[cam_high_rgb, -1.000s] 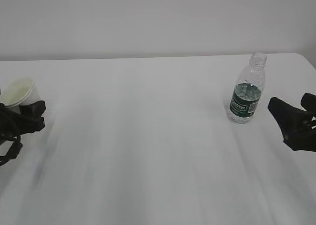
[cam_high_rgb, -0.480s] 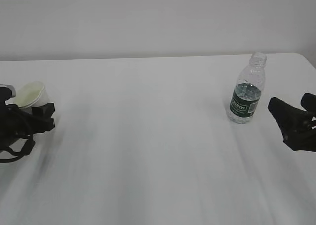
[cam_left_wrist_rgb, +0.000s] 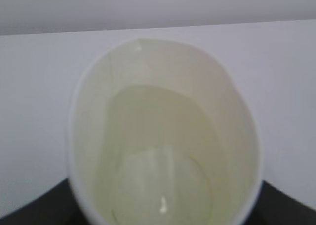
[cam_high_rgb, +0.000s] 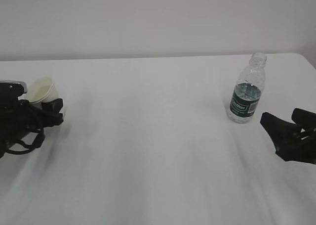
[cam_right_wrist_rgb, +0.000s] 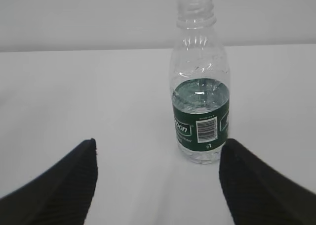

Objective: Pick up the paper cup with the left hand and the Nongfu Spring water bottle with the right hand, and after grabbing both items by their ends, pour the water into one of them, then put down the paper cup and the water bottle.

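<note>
from the front, the white paper cup point(cam_high_rgb: 42, 90) sits tilted in the left claw point(cam_high_rgb: 49, 109), gripped at the desk's point(cam_high_rgb: 148, 136) left edge. the capless bottle point(cam_high_rgb: 248, 94), green label, water low inside, stands upright far right, the right claw point(cam_high_rgb: 286, 128) spread wide just beside it.

left wrist: cup's creamy inside point(cam_left_wrist_rgb: 165, 151) fills the middle.

right wrist: bottle point(cam_right_wrist_rgb: 200, 86) stands beyond the open jaws.

Paper cup point(cam_high_rgb: 43, 91): small, white, tapered, pale cream inside, tilted, near surface's left edge, clasped by left hand point(cam_high_rgb: 49, 111). Nongfu Spring water bottle point(cam_high_rgb: 247, 89): clear, ribbed, capless, dark green label, upright near right edge toward far corner; water point(cam_right_wrist_rgb: 201, 94) about label-high.
</note>
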Available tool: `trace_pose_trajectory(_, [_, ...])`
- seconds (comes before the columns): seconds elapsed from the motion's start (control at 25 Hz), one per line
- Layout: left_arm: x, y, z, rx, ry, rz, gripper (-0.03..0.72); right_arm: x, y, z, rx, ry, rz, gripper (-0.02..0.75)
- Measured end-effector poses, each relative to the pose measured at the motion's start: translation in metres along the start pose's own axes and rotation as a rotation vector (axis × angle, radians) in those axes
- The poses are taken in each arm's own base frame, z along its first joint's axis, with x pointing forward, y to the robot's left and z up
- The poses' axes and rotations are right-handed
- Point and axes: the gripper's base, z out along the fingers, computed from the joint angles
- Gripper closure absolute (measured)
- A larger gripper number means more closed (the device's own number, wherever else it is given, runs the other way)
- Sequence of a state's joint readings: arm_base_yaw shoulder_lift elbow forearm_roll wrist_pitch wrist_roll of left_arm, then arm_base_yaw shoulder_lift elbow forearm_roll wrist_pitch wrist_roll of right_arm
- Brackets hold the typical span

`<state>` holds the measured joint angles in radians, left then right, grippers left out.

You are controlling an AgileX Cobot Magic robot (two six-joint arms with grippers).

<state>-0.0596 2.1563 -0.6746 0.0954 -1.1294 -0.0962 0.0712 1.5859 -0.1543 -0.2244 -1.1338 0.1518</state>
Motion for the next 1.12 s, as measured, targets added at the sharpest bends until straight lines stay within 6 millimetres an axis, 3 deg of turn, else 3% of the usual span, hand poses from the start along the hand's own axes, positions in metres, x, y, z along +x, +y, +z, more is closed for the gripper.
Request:
trace_pose_trajectory(0.48, [0.007,0.001,0.019,0.009,-0.021,0.004,0.270,-0.001,0.001,0.000,-0.006,-0.005,-0.003,0.152])
trace_pose_trajectory(0.8, [0.009,0.001,0.021,0.011,-0.033,0.003,0.267,0.000,0.002,0.000,-0.024,-0.003,-0.011,0.153])
trace_pose_trajectory(1.12, [0.012,-0.001,0.021,0.037,-0.019,0.016,0.104,0.000,0.003,0.000,-0.028,-0.002,-0.013,0.152])
